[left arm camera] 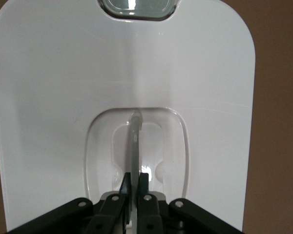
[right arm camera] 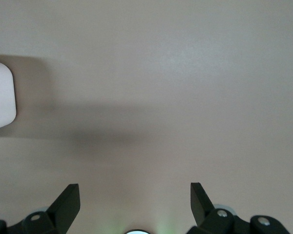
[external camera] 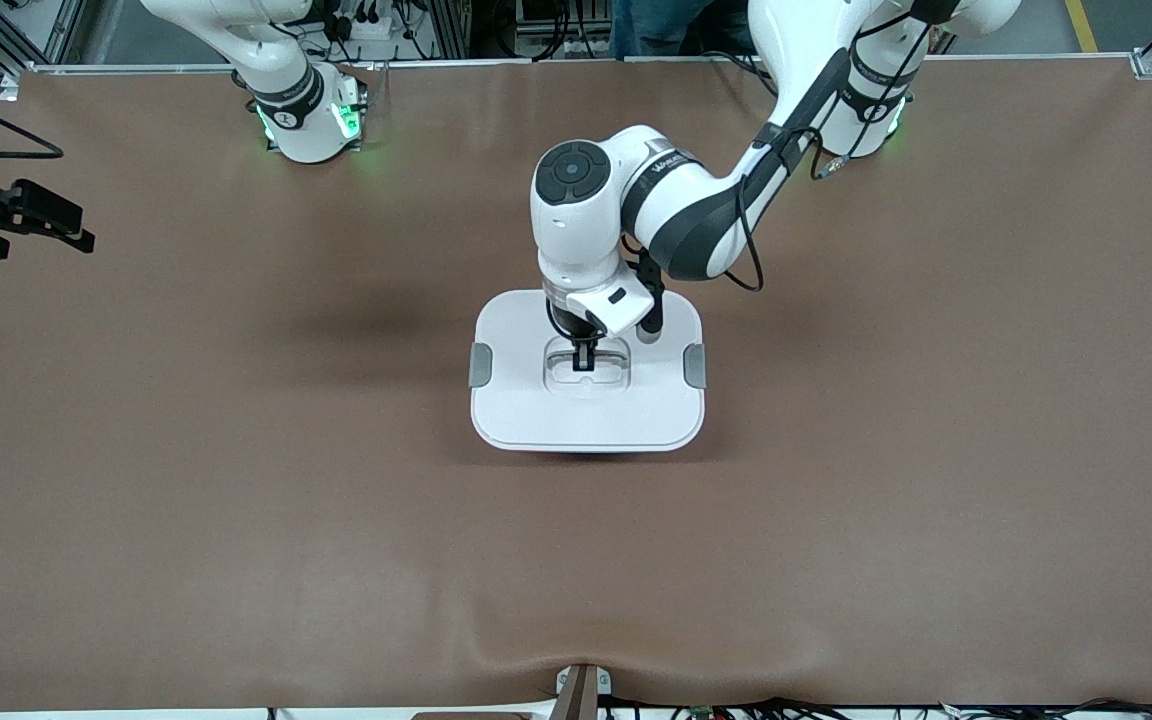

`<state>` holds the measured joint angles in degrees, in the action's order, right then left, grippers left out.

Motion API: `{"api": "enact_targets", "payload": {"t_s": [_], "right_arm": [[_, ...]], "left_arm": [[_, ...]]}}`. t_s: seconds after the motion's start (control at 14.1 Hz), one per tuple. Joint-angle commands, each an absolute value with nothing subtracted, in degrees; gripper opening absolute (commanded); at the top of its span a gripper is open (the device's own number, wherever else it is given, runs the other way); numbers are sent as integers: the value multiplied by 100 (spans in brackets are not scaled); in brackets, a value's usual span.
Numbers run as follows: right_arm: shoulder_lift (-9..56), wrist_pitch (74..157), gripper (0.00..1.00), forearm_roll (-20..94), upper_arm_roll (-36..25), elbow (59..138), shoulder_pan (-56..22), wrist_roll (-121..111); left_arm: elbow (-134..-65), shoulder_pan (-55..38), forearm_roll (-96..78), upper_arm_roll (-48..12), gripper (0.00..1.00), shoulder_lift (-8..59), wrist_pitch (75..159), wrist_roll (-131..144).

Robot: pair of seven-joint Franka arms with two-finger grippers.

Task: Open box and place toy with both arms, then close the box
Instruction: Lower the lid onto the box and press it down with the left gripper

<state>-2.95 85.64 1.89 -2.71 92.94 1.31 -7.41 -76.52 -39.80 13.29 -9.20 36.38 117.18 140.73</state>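
- Front view: the box (external camera: 588,385) sat mid-table, roughly centred between the table's edges, with its lid (external camera: 536,400) on. The left end effector (external camera: 584,356) was down in the lid's recessed handle (external camera: 587,372). No toy was in sight, so I couldn't tell if this was opening or closing. The box's long axis ran between the two arms' ends of the table, one grey clip (external camera: 480,364) at each end.
- Left wrist view: the left end effector (left arm camera: 135,187) was pinched shut on the handle (left arm camera: 135,141).
- Right wrist view: the right end effector (right arm camera: 135,202) waited, fingers spread wide with nothing in them, over bare table (right arm camera: 185,73) toward the right arm's end.
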Motion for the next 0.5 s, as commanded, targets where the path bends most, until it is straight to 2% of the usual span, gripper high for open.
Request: {"api": "enact_targets", "payload": {"t_s": [0.0, 0.43], "right_arm": [[-448, 8631, 100, 308, -246, 9475, 220, -967], [-448, 8631, 100, 308, -246, 9475, 220, -967]], "left_arm": [[-7637, -4078, 1468, -905, 0, 3648, 11698, 14098], [-7664, -4087, 1477, -905, 0, 3656, 11698, 14098]]}}
